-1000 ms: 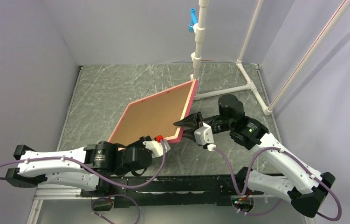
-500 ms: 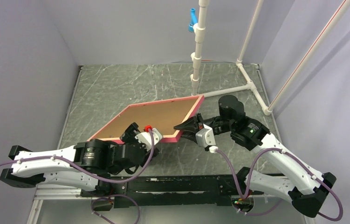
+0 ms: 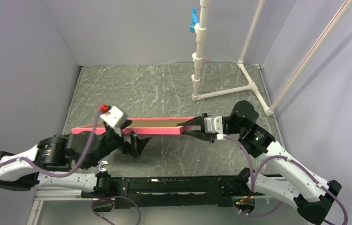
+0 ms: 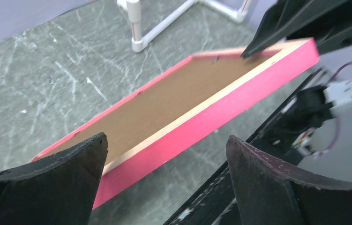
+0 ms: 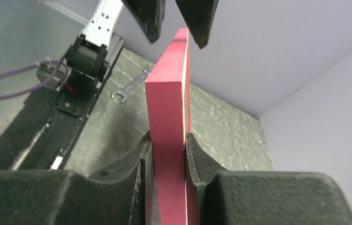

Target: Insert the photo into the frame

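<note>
The frame (image 3: 131, 125) has a pinkish-red border and shows nearly edge-on in the top view, stretched left to right above the table. A brown backing board (image 4: 164, 96) fills its upper face. My right gripper (image 3: 189, 126) is shut on the frame's right end; in the right wrist view its jaws (image 5: 169, 138) press both sides of the pink edge (image 5: 167, 112). My left gripper (image 3: 136, 143) stands open just near of the frame's long edge (image 4: 220, 110), with nothing between its fingers (image 4: 75, 173). The photo is out of view.
A white PVC pipe stand (image 3: 197, 70) with a blue clip (image 3: 192, 21) rises at the back middle, its foot bars running right. A small wrench (image 5: 127, 89) lies near the front rail. Lilac walls close in on the left, back and right.
My left gripper has opened, let go of the frame's near edge and moved up. The frame has swung from tilted to nearly upright, held only by my right gripper.
</note>
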You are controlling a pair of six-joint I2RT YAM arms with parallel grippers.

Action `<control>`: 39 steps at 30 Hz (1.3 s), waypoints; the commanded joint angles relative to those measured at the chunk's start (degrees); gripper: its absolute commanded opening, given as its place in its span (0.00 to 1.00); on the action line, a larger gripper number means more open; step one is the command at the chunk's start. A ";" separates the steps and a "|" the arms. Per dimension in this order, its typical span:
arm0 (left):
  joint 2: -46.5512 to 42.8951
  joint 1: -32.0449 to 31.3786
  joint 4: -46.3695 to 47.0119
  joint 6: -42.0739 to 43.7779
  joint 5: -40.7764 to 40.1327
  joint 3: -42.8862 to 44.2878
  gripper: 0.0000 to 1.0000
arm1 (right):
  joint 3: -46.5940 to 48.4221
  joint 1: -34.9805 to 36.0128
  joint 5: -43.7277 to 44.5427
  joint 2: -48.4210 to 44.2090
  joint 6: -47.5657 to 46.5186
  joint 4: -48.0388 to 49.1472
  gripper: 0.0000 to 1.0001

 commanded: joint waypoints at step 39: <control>-0.46 5.87 6.23 -28.08 -2.37 -19.44 0.99 | -23.78 -28.77 21.08 10.03 68.94 2.11 0.00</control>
